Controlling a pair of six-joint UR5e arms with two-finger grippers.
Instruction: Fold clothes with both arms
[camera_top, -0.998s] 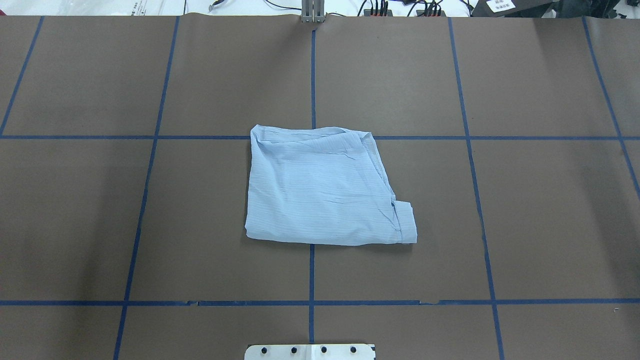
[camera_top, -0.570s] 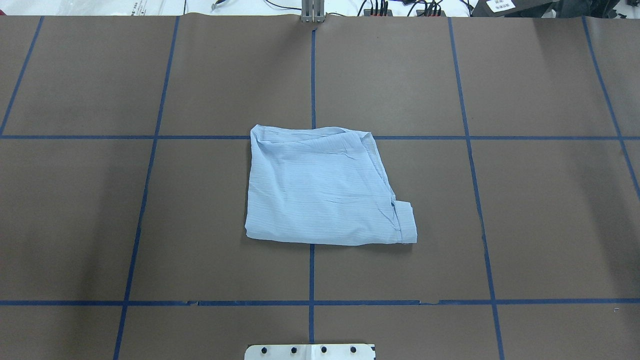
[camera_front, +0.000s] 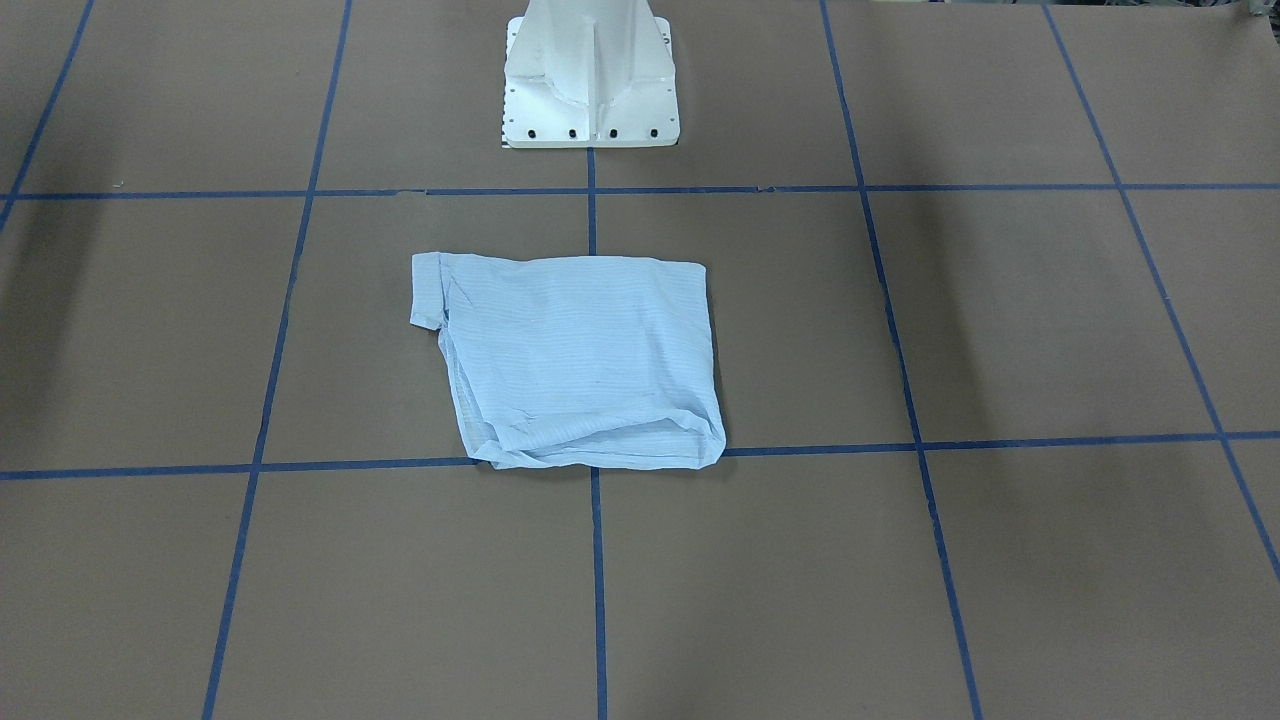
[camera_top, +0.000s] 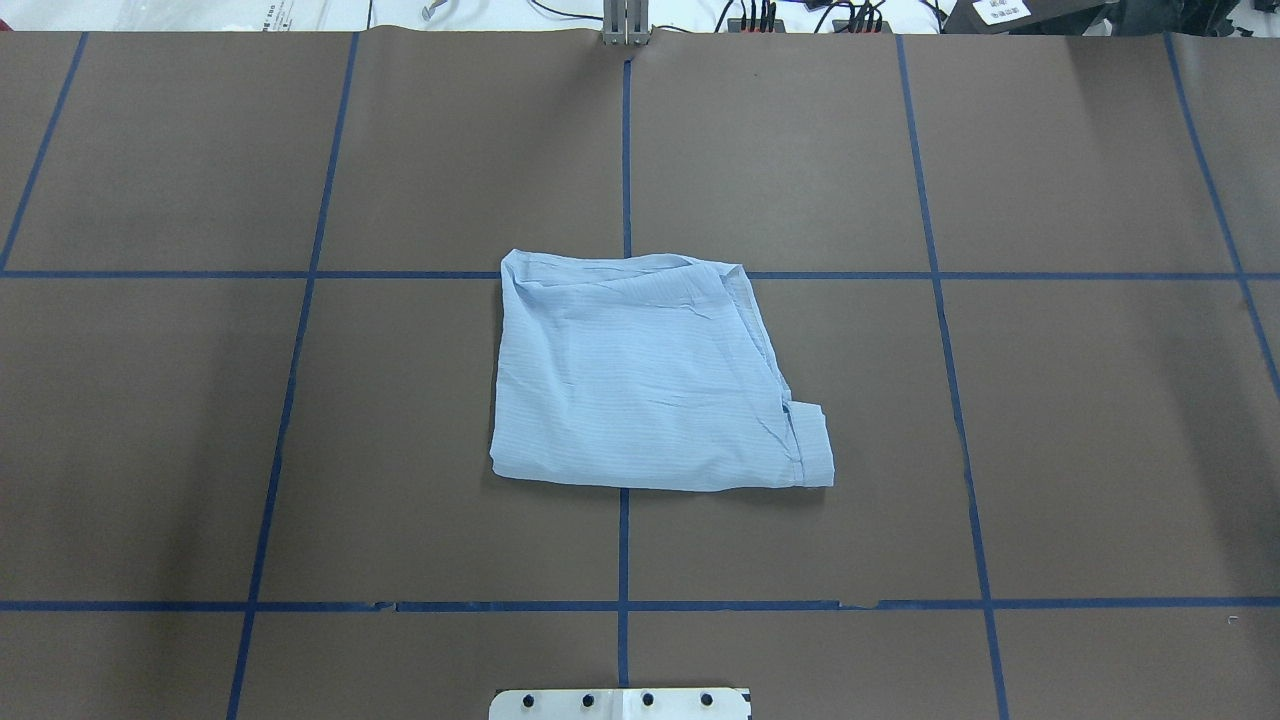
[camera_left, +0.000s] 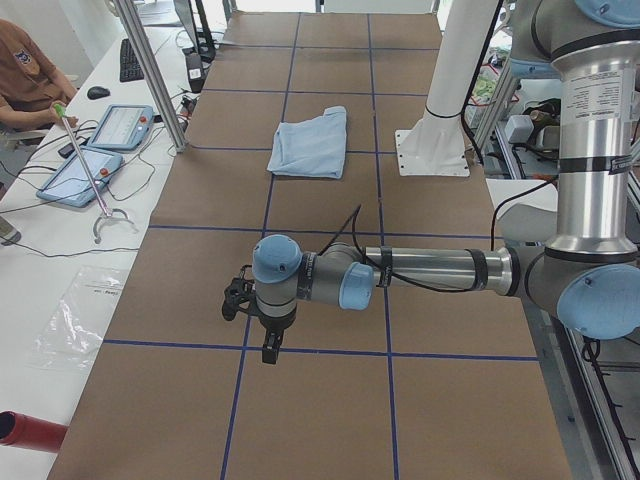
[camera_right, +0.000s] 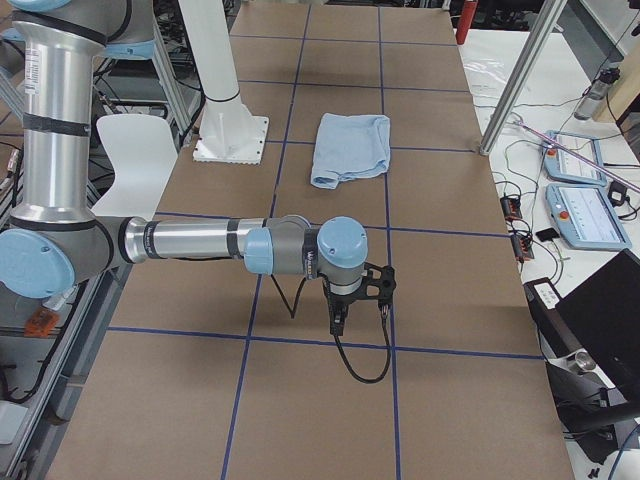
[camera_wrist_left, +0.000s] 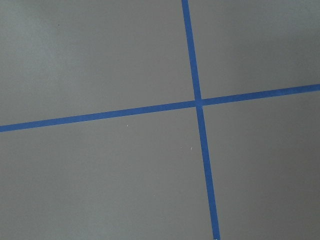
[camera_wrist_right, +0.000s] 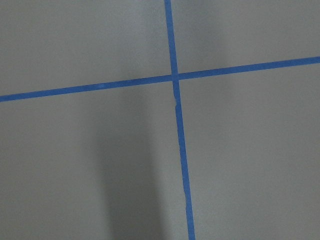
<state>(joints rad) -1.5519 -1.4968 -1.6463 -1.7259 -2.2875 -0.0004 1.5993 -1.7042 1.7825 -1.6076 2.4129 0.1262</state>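
One folded shirt (camera_top: 650, 385), well apart from left gripper (camera_left: 268, 348), right gripper (camera_right: 338, 318).

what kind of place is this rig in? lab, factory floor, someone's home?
Most likely a robotics lab cell. The table is papered brown with a blue tape grid. The left arm and right arm reach over it. Teach pendants lie on a side bench beside a seated person.

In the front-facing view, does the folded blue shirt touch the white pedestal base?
No, a blue tape line and bare brown table lie between the shirt and the pedestal base.
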